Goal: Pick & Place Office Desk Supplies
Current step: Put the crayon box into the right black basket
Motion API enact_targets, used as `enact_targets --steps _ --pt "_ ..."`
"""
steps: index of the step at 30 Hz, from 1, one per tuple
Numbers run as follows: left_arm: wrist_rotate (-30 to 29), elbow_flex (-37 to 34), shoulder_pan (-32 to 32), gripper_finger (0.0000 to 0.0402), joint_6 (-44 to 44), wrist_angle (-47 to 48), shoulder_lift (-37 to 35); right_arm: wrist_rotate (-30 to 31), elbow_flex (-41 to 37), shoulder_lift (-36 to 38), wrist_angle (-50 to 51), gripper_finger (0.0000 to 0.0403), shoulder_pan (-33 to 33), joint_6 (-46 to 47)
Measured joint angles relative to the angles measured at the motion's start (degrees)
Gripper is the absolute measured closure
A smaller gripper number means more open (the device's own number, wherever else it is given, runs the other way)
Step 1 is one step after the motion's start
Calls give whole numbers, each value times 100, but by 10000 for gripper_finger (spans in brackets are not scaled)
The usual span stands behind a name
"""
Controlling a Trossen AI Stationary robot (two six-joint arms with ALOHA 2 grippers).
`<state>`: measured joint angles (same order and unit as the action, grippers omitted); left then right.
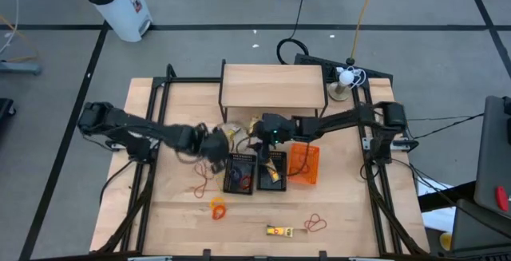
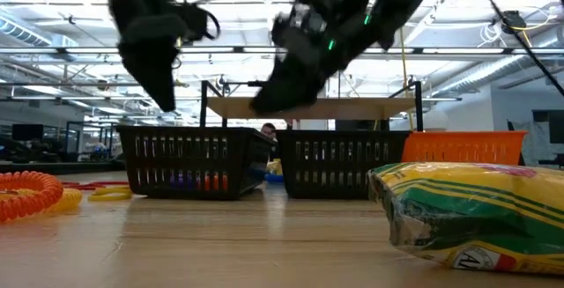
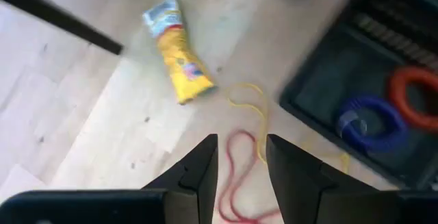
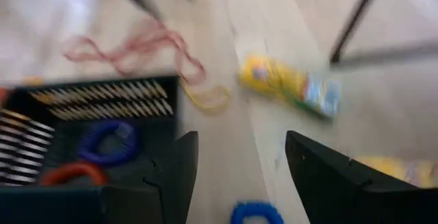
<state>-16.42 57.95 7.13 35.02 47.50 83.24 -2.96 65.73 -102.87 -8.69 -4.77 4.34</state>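
Note:
Red rubber bands (image 3: 235, 172) and a thin yellow band (image 3: 258, 114) lie on the wooden table beside a black basket (image 3: 321, 73). That basket holds a blue coil (image 3: 369, 122) and an orange coil (image 3: 415, 94). A yellow packet (image 3: 179, 54) lies flat farther off. My left gripper (image 3: 241, 169) hovers open above the red bands, left of the basket (image 1: 239, 173). My right gripper (image 4: 239, 176) is open above the table behind the baskets, near the packet (image 4: 287, 83). Neither gripper holds anything.
A second black basket (image 1: 272, 169) and an orange basket (image 1: 304, 164) stand to the right. A wooden shelf (image 1: 273, 85) stands at the back. An orange coil (image 1: 217, 207), a yellow pack (image 1: 279, 230) and a red band (image 1: 315, 223) lie near the front edge.

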Motion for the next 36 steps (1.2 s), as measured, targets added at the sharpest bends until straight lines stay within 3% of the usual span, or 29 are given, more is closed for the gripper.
enact_targets --steps 6,10,15,23,30,36 --pt "1363 2 -979 278 -146 -260 96 105 -229 1042 164 190 162 -505" --pt "1742 2 -1371 261 -121 -266 79 569 -704 1774 156 190 266 -785" --pt "1919 2 -1677 213 22 -213 90 1178 -1643 2752 -51 190 340 -820" --pt "1795 2 -1884 147 156 -321 416 1209 -2714 4305 -482 190 251 -662" --pt "1794 2 -1883 145 -26 -623 1062 1216 -3169 5140 -477 190 261 -548" --pt "1811 2 -1952 150 -133 -793 1425 1213 -3259 5299 -495 190 264 -545"
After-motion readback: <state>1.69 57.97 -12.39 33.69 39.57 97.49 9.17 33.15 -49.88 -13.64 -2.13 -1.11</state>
